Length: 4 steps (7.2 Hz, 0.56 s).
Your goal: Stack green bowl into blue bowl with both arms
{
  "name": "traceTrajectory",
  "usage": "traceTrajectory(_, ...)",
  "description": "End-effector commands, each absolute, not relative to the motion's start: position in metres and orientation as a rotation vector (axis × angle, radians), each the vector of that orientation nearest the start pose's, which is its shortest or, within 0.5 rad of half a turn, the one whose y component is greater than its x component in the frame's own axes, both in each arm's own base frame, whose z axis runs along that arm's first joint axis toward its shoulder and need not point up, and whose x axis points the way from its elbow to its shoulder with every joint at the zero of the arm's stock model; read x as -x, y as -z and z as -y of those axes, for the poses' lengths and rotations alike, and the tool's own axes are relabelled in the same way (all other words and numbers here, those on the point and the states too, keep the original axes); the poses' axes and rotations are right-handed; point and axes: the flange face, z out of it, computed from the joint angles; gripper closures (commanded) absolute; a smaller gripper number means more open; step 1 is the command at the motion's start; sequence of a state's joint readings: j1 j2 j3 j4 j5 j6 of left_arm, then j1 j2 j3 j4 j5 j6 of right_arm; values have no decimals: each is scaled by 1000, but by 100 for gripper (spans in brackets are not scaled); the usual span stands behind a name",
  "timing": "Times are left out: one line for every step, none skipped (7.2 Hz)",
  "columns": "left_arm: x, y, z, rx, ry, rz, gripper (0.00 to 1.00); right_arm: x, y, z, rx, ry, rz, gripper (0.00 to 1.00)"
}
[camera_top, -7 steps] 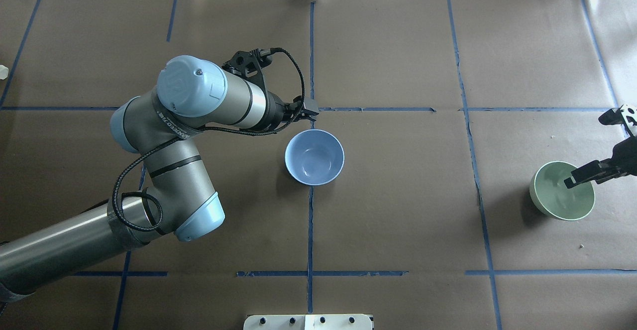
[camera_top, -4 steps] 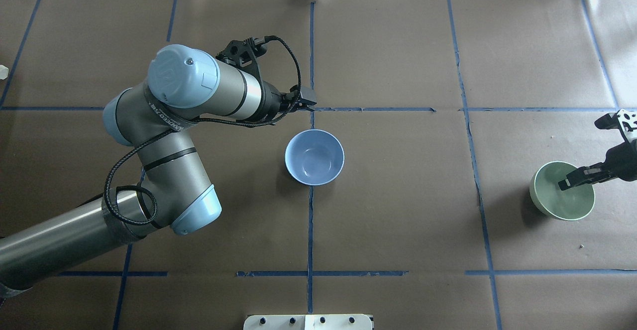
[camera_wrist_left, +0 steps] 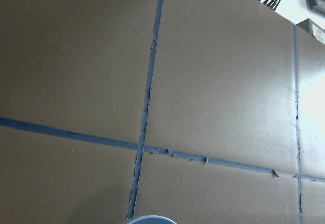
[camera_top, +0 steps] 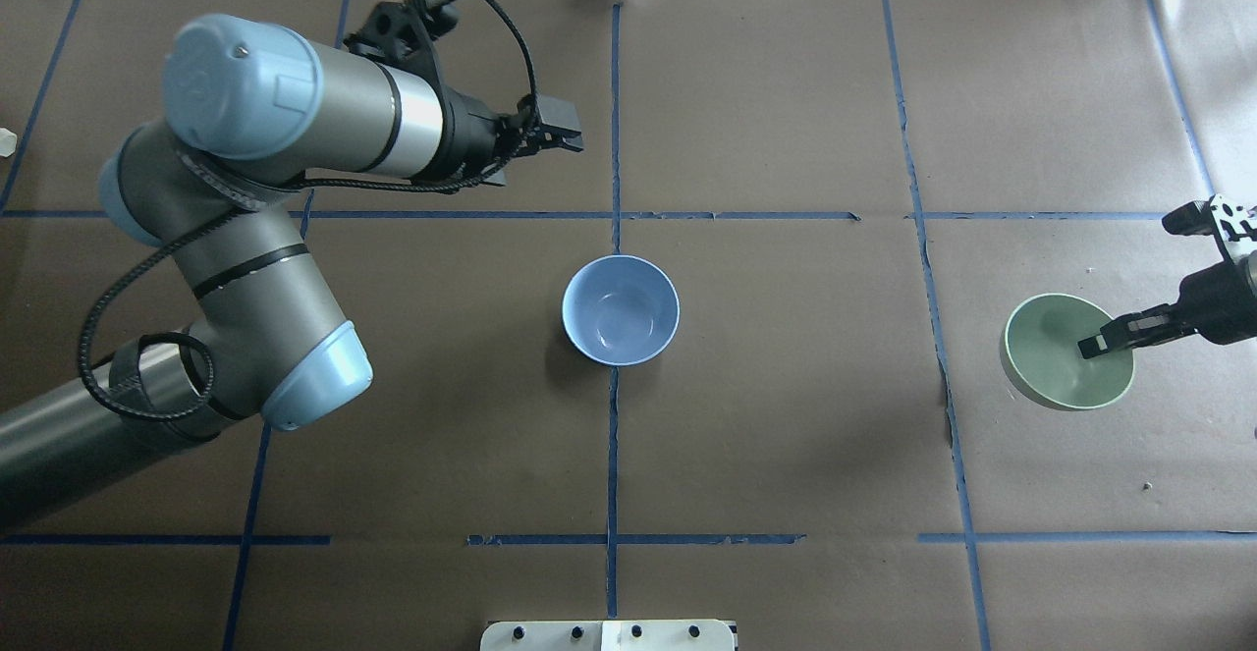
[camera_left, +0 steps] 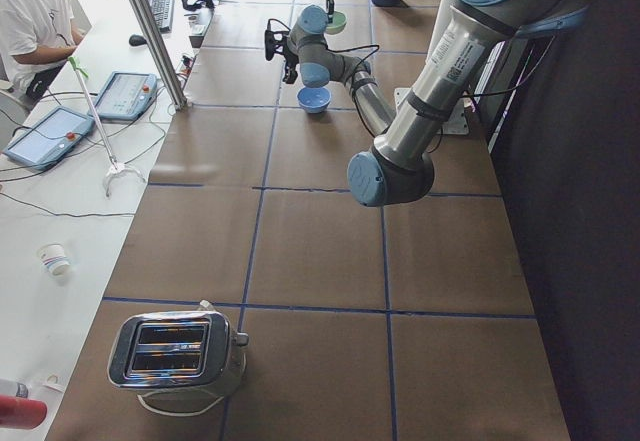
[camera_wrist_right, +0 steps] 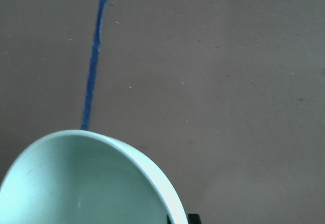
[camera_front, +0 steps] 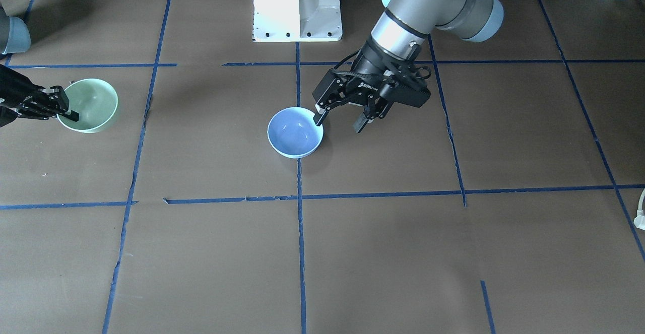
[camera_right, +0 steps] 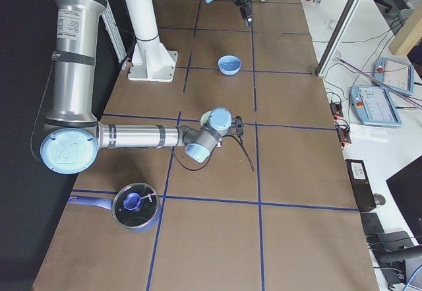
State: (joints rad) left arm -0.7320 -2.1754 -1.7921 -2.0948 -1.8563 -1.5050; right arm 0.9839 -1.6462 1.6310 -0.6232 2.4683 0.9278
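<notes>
Apparently right claw (camera_top: 1092, 347) grips green bowl (camera_top: 1049, 368); left claw (camera_front: 338, 125) released; saucepan (camera_right: 135, 206), toaster (camera_left: 175, 353) well apart.

The left gripper (camera_front: 338, 125) hung with its fingers spread wide. The right gripper (camera_top: 1092, 347) pinched the green bowl (camera_top: 1046, 352) by its rim.

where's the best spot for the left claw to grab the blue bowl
Take the rim from above, one finger inside the wall and one outside. The blue bowl sits upright, open and empty, and its smooth round side likely offers no other hold. The open left claw hovers off its left side, so that rim is closest.
</notes>
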Motion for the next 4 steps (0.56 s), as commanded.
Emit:
traceTrajectory(-358, -142, 495, -333, 400, -1361, 0, 299, -407, 454, 23, -13, 1343, 100)
traceTrajectory(-354, -142, 498, -325, 425, -1365, 0, 359, -357, 450, 15, -74, 1375, 100)
traceTrajectory(-353, -143, 499, -326, 426, -1365, 0, 426, -323, 429, -18, -119, 1378, 100)
traceTrajectory(-353, -156, 498, -316, 432, -1348, 0, 464, -286, 426, -30, -176, 1347, 100)
